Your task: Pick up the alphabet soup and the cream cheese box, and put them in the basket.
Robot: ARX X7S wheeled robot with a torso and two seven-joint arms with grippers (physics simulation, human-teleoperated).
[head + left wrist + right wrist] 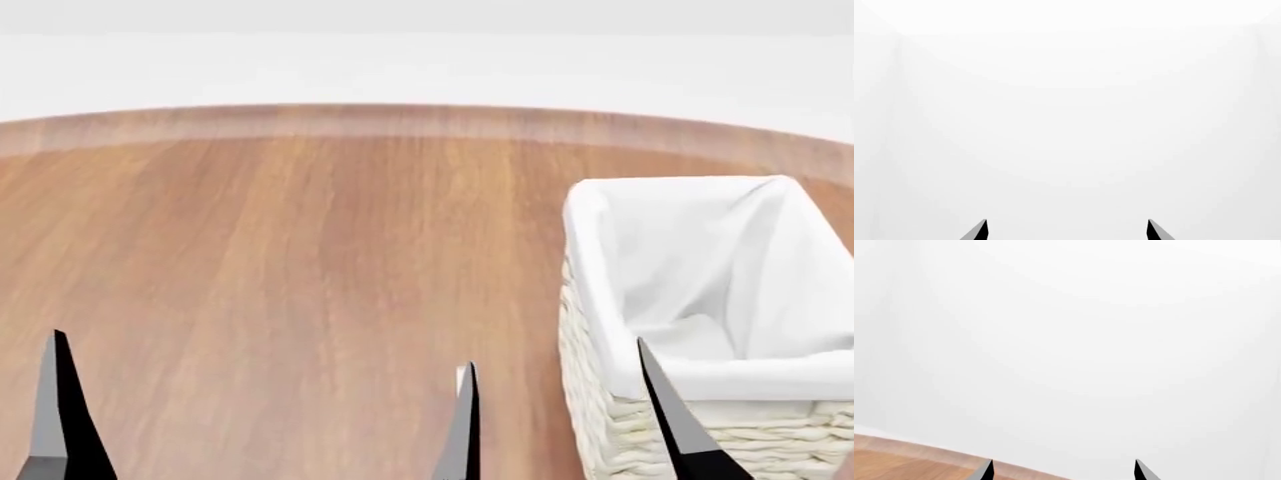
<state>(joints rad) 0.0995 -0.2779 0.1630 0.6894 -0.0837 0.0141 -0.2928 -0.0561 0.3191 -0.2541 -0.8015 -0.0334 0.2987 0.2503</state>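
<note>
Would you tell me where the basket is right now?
In the head view the basket stands on the wooden table at the right, its near corner behind a fingertip of the right arm's gripper.

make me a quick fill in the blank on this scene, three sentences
1. The basket stands on a ____ table.
2. The basket is lined with ____ cloth.
3. Both pincers, left and right, have their jaws ____.

Missing words: wooden; white; open
</note>
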